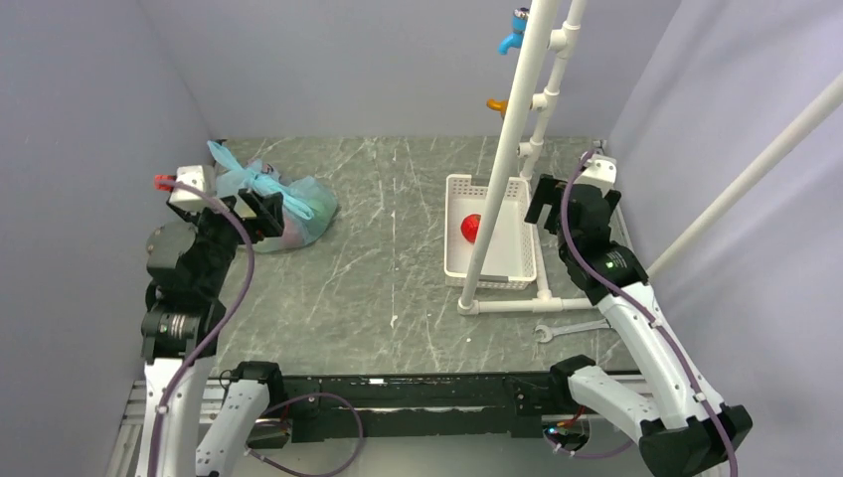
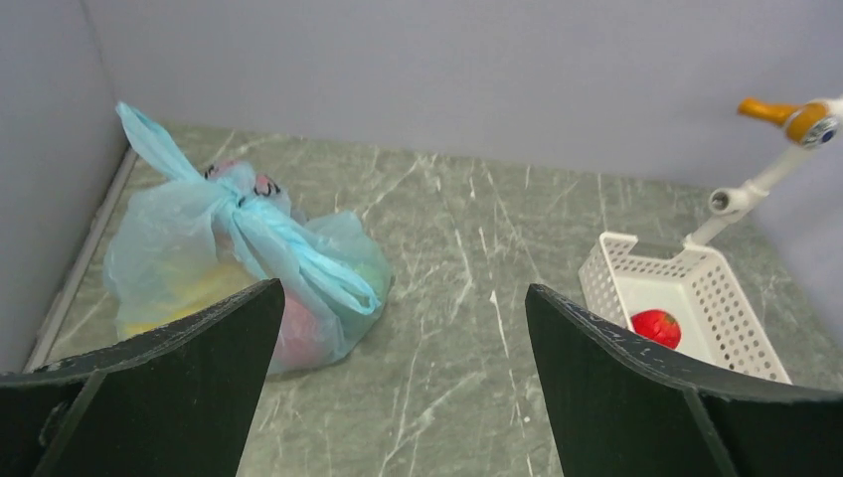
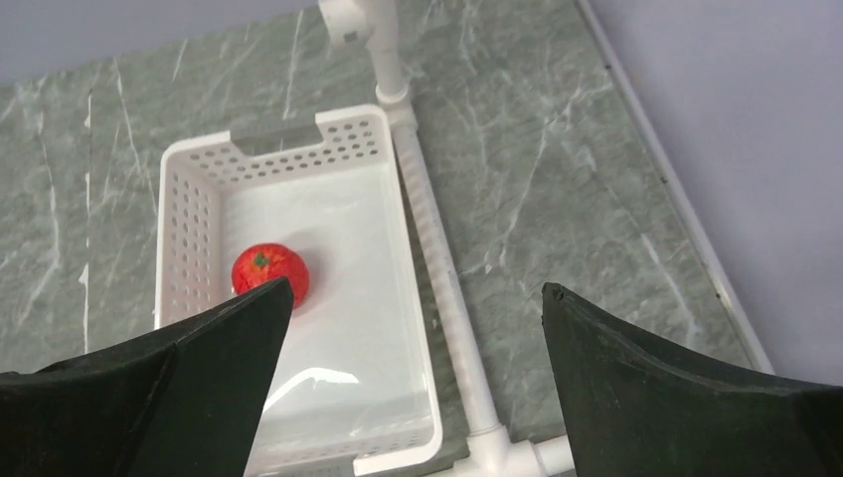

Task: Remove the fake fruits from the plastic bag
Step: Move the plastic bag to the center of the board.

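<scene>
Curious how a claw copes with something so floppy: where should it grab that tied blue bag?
Probably the knotted handles atop the plastic bag, coming from above: they bunch into a narrow ridge, while the sides are slack film.

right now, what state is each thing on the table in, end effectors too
plastic bag, knotted shut at the handles, slumped on the table
fake fruits, inside the bag, yellow and red showing through
red fruit, loose in the basket
white basket, upright, holds only the red fruit
wrench, lying flat
left end effector, open, empty, facing the bag
right end effector, open, empty, above the basket
</scene>
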You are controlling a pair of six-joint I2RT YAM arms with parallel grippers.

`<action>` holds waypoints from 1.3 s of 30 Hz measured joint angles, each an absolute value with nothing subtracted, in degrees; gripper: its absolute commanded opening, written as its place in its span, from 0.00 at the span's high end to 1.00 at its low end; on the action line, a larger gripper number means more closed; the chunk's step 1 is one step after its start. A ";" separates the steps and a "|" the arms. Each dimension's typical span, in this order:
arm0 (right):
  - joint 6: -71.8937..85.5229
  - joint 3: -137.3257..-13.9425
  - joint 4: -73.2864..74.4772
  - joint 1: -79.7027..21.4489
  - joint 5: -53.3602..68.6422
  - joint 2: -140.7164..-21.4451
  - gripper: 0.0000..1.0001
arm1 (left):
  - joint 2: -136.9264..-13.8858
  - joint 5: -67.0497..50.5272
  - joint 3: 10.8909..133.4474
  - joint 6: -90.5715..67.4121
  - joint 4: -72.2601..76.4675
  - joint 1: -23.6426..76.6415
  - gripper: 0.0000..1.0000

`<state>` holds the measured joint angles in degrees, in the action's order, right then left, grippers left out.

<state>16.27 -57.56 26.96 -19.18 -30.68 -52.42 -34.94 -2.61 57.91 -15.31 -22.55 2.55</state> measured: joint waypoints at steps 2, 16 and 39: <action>17.02 -57.17 27.05 -19.14 -29.41 -53.49 0.00 | -37.43 -2.63 58.11 -15.51 -23.38 2.55 0.01; 18.39 -53.76 25.06 -18.33 -20.01 -56.66 0.00 | -56.27 -2.46 58.63 -20.03 -30.09 0.75 0.01; 21.30 -50.63 24.51 -14.11 -8.75 -54.11 0.00 | -87.39 -22.83 65.34 -41.89 -16.01 -24.80 0.01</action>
